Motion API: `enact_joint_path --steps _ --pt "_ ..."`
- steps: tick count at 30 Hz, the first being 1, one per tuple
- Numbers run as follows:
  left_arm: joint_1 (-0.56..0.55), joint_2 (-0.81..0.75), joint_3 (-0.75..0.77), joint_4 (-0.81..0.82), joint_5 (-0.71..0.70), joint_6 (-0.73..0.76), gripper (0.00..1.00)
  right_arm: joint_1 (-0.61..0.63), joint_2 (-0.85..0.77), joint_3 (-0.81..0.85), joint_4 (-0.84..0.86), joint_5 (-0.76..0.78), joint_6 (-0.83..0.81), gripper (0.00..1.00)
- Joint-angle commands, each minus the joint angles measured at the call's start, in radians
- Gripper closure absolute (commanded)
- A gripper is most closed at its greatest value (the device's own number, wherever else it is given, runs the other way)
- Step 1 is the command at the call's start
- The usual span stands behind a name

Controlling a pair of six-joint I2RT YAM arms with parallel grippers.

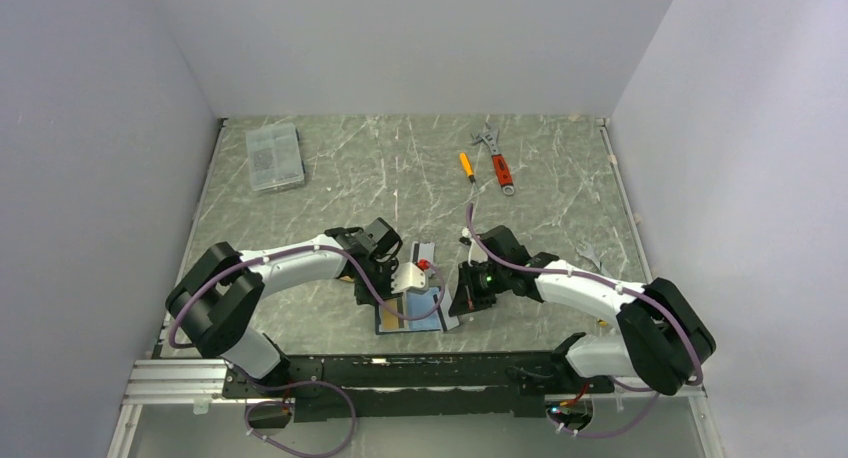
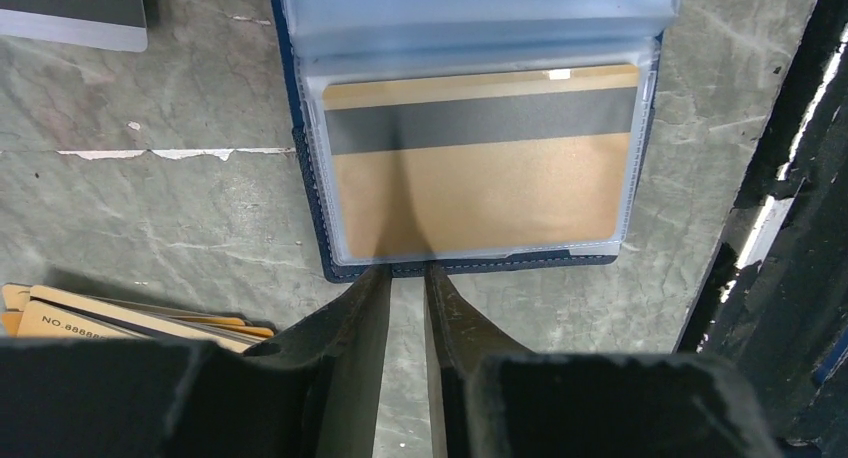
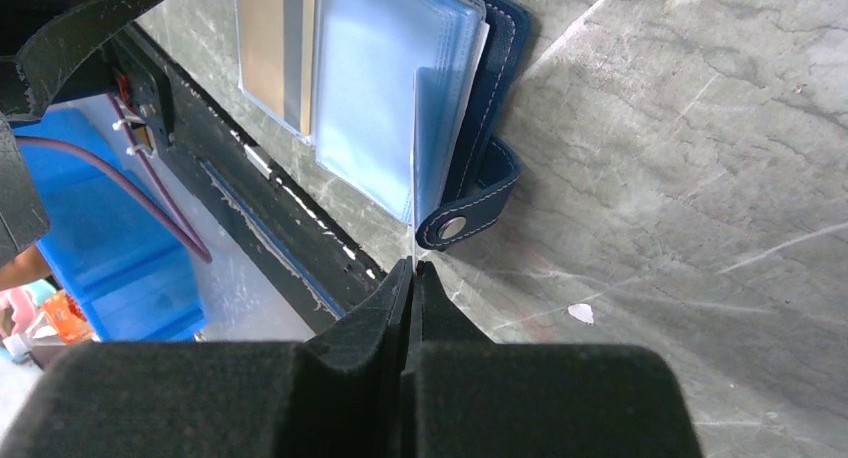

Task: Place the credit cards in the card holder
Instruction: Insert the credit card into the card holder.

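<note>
Right jaws pinch a card over the card holder [image 3: 500, 58], tan card [image 2: 480, 188] inside, at the near edge of the bench [image 2: 150, 208]; left jaws barely parted.

Lab test cell: plain walls [image 1: 420, 38] enclose a marbled table [image 1: 400, 168].

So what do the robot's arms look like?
The left arm and right arm have smooth white tube-shaped segments with chunky black joints. A thin purple cable runs along each. The left gripper and right gripper are matte black, tapering to narrow tips. A small green light glows near the right wrist.
</note>
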Motion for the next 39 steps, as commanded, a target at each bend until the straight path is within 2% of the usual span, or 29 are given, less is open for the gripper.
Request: enact_joint_path --steps 1,15,28,39 --pt "-0.005 0.031 -0.001 0.052 -0.023 0.001 0.75 0.003 -0.006 0.015 0.024 0.003 -0.005 1.0" --pt "-0.02 0.043 -0.011 0.075 -0.036 0.004 0.77 0.003 0.012 -0.036 0.054 0.039 0.034 1.0" --pt "-0.051 0.055 -0.034 0.088 -0.07 0.023 0.8 0.004 0.073 -0.105 0.229 -0.016 0.155 1.0" --pt "-0.071 0.047 -0.047 0.093 -0.08 0.029 0.82 -0.004 0.052 -0.17 0.319 0.031 0.26 1.0"
